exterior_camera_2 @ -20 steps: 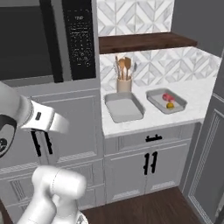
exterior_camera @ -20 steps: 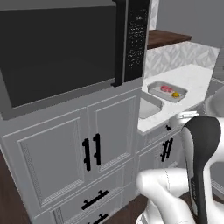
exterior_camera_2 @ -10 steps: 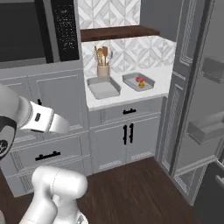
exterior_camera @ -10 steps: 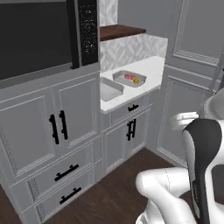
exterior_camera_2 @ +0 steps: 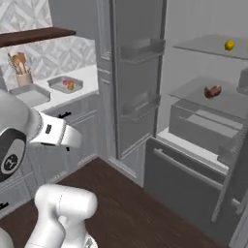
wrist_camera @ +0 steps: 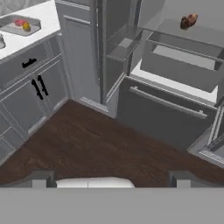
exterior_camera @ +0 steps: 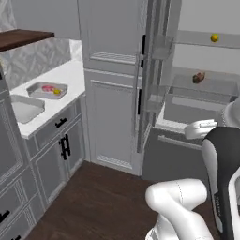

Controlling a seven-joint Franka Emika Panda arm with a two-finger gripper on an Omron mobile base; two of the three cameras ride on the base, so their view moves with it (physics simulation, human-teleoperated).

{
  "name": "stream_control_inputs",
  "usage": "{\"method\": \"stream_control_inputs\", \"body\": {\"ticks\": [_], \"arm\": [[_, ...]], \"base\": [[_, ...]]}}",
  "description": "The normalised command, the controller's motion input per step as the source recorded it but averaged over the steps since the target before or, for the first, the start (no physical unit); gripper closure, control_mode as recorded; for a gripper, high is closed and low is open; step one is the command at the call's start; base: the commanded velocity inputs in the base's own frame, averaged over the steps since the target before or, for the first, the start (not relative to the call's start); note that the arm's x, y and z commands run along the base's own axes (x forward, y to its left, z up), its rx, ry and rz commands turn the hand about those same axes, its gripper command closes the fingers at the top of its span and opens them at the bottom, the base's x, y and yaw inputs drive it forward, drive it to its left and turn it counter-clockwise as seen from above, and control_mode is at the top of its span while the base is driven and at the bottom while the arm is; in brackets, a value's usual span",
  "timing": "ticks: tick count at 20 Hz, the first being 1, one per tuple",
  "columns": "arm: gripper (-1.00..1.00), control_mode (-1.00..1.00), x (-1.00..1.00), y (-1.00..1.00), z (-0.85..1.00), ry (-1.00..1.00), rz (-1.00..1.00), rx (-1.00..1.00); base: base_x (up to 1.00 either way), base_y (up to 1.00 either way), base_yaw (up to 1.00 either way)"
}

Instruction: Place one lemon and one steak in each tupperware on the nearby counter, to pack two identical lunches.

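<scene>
My counter [exterior_camera: 70, 75] is white stone, faintly marbled, over grey panelled cabinets [exterior_camera: 51, 150] with black bar handles [exterior_camera: 64, 147]. The two trays are pale grey; the far tray [exterior_camera_2: 65, 85] carries a red item [exterior_camera_2: 66, 82] and a yellow one [exterior_camera_2: 70, 86], the near tray [exterior_camera_2: 29, 94] shows plain grey. The wall tile [exterior_camera_2: 43, 55] has a grey-and-white geometric pattern under a dark brown wooden shelf [exterior_camera_2: 36, 35]. A beige pot [exterior_camera_2: 23, 78] holds tan wooden utensils. The floor [wrist_camera: 87, 144] is dark brown wood grain. The open fridge [exterior_camera_2: 203, 121] is grey inside, with a yellow lemon [exterior_camera_2: 229, 45] on the upper shelf and a reddish-brown steak [exterior_camera_2: 212, 91] on the lower one. My fingertips [wrist_camera: 41, 178] read dark grey.
</scene>
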Motion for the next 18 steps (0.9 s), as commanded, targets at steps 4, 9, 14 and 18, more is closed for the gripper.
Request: {"method": "stream_control_inputs", "body": {"ticks": [4, 9, 14, 18], "arm": [[-1.0, 1.0, 0.0, 0.0, 0.0, 0.0, 0.0, 0.0], [-1.0, 1.0, 0.0, 0.0, 0.0, 0.0, 0.0, 0.0], [-1.0, 1.0, 0.0, 0.0, 0.0, 0.0, 0.0, 0.0], [-1.0, 1.0, 0.0, 0.0, 0.0, 0.0, 0.0, 0.0]], "base": [[0.0, -0.01, -0.94], [0.25, 0.07, -0.55], [0.9, 0.03, -0.08], [0.99, 0.19, -0.17]]}}
